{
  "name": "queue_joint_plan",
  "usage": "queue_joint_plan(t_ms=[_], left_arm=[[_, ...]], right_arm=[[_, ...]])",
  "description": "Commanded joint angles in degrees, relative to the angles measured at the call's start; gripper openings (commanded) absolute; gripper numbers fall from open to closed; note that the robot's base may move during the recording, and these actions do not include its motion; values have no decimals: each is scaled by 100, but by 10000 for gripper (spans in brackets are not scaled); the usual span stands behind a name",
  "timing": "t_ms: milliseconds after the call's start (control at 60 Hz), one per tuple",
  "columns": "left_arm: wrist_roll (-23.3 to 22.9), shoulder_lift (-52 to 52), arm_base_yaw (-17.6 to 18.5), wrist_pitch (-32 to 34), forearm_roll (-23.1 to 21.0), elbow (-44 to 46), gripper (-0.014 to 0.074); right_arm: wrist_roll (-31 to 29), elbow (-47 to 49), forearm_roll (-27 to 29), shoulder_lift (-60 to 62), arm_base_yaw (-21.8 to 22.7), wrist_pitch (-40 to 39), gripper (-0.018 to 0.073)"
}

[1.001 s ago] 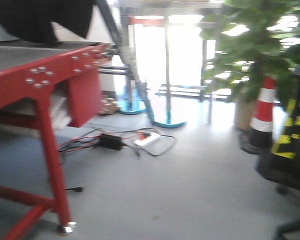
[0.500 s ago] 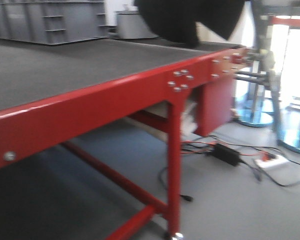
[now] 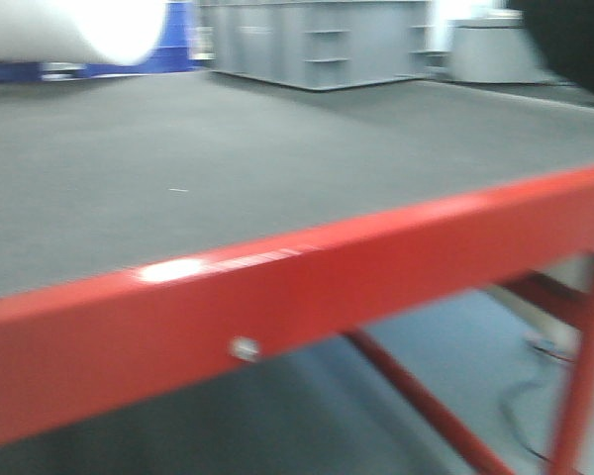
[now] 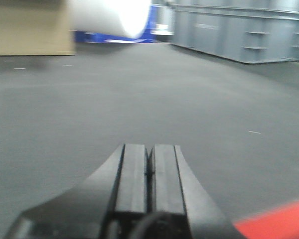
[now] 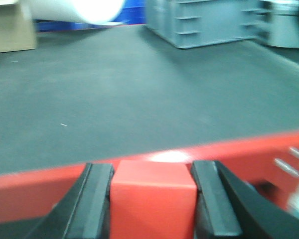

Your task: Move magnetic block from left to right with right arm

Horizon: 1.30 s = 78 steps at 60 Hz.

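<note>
Right gripper [image 5: 153,191]: low and level, just short of the table's red front rail [image 5: 35,186], aimed across the dark mat [image 5: 139,89]. Its two black fingers [image 5: 97,199] pinch the magnetic block [image 5: 153,211], one on each side face, touching. The block sits square: one flat face toward the wrist camera, top edge level. As a cube it shows no long axis. Its lower part is cut off by the frame bottom. Left gripper [image 4: 149,174]: held level above the mat, fingers pressed together, nothing between them. The front view is motion-blurred and shows the rail, the mat and a grey crate [image 3: 317,40] at the far edge; neither arm appears there. A white roll [image 5: 79,7] and a cardboard box [image 5: 10,32] are cropped at the top.
</note>
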<state>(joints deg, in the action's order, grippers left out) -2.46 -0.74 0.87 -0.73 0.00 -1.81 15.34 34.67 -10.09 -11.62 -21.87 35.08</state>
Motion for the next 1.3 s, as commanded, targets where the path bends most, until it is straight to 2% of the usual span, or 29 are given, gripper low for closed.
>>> queue_joint_plan(t_ms=[0, 1284], left_arm=[[-25, -70, -2, 519, 0, -49, -116], [-25, -70, -2, 519, 0, -49, -116]], right_arm=[[-35, 140, -109, -83, 25, -497, 215], [-35, 140, -109, -83, 25, -497, 215]])
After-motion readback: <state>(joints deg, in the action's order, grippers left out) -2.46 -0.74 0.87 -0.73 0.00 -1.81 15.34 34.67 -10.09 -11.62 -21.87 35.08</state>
